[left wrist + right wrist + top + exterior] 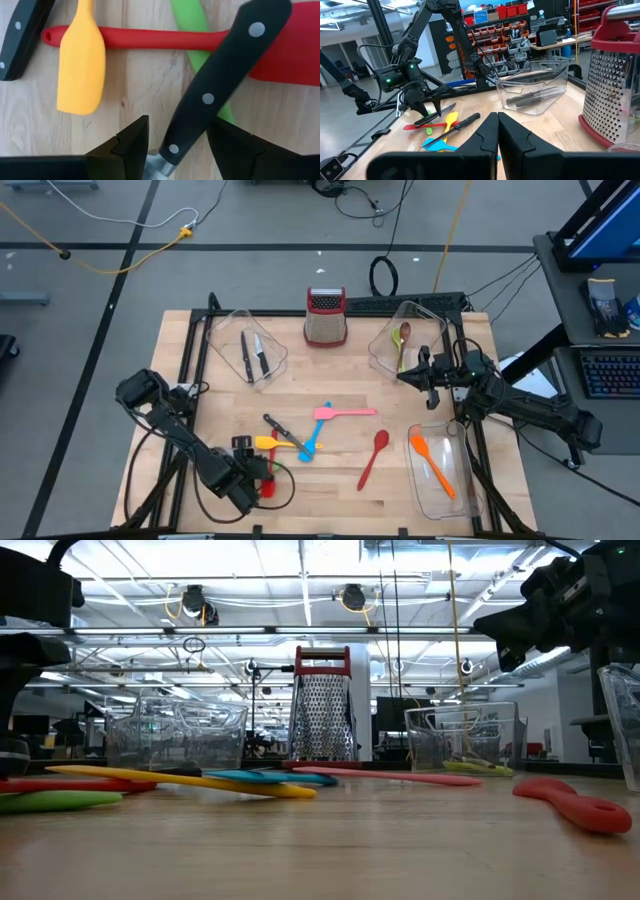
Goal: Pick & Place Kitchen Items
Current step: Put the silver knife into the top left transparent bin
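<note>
My left gripper (177, 125) is open, low over the near-left part of the table (255, 475). Its fingers stand on either side of a black-handled knife (215, 85), which lies across a green spatula (192, 30) and a red utensil (150, 39). A yellow spatula (81, 57) lies beside them. My right gripper (497, 117) is shut and empty, raised by the far-right bin (412, 375). On the table's middle rest a pink spatula (345, 412), a blue spatula (315, 438), another knife (283, 429) and a red spoon (375, 455). My left gripper comes from above and stands open astride the knife's black handle near its blade end (172, 147). One finger (132, 142) is clear of the handle. Whether the other finger (235, 145) touches it I cannot tell.
A red-topped box grater (325, 315) stands at the far edge. A clear bin far left holds two knives (255, 355), a far-right bin holds green and brown spoons (400, 340), and a near-right bin holds an orange spatula (433, 465).
</note>
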### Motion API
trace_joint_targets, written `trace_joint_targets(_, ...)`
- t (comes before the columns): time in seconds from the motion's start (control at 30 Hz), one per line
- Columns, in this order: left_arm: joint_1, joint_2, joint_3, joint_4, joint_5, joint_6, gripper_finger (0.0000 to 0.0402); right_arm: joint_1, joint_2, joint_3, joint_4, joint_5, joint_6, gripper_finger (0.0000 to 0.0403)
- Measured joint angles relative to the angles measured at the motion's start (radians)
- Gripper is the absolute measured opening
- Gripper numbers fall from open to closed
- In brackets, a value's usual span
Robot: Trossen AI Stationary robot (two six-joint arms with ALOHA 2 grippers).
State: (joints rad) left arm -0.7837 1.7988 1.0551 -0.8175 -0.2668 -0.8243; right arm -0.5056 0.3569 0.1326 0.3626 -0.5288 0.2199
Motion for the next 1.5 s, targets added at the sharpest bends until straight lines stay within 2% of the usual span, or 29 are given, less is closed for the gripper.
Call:
trace_joint_targets(0.17, 0.000, 0.000, -0.007, 0.010, 0.000, 0.011, 0.0200, 0.000, 0.000, 0.000, 0.000, 0.000, 0.000, 0.0000)
trace_joint_targets(0.27, 0.000, 0.000, -0.007, 0.009, 0.000, 0.019, 0.0184, 0.000, 0.000, 0.000, 0.000, 0.000, 0.000, 0.0000)
trace_joint_targets(0.6, 0.000, 0.000, -0.007, -0.081, -0.004, 0.001, 0.0069, 0.000, 0.000, 0.000, 0.000, 0.000, 0.004, 0.0000)
trace_joint_targets(0.87, 0.000, 0.000, 0.003, -0.201, 0.001, -0.027, 0.0067, 0.000, 0.000, 0.000, 0.000, 0.000, 0.005, 0.0000)
trace_joint_targets(1.07, 0.006, 0.000, 0.077, -0.347, -0.031, -0.027, 0.0067, 0.001, 0.000, 0.000, 0.000, 0.000, 0.010, 0.0000)
trace_joint_targets(1.27, 0.029, 0.000, 0.215, -0.489, -0.191, 0.022, 0.0067, 0.043, 0.002, 0.000, 0.003, -0.013, 0.065, 0.0000)
trace_joint_targets(1.5, 0.092, 0.000, 0.313, -0.448, -0.376, 0.223, 0.0067, 0.148, 0.035, 0.000, 0.081, -0.104, 0.174, 0.0000)
